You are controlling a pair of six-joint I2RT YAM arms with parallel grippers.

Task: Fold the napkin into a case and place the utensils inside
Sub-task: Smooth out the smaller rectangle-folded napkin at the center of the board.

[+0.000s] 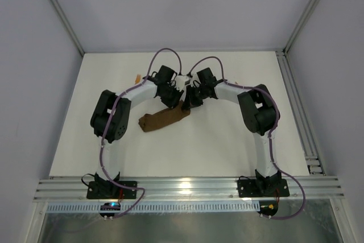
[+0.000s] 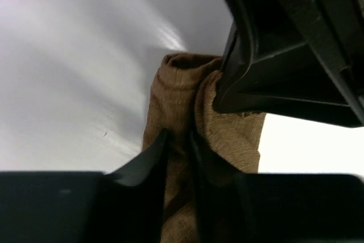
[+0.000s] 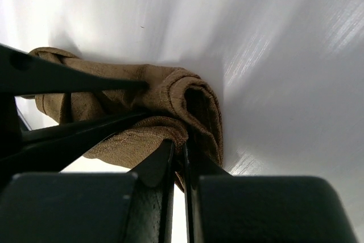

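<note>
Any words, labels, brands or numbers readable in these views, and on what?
No readable text in any view.
The napkin is plain cloth and the table carries no print.
The white patch between the two wrists is too small to show whether it carries any lettering.

My left arm (image 1: 108, 116) and right arm (image 1: 259, 111) are white tubes with bulky black joints; purple cables (image 1: 168, 49) loop behind matte black, wedge-shaped fingers (image 2: 145, 163).
</note>
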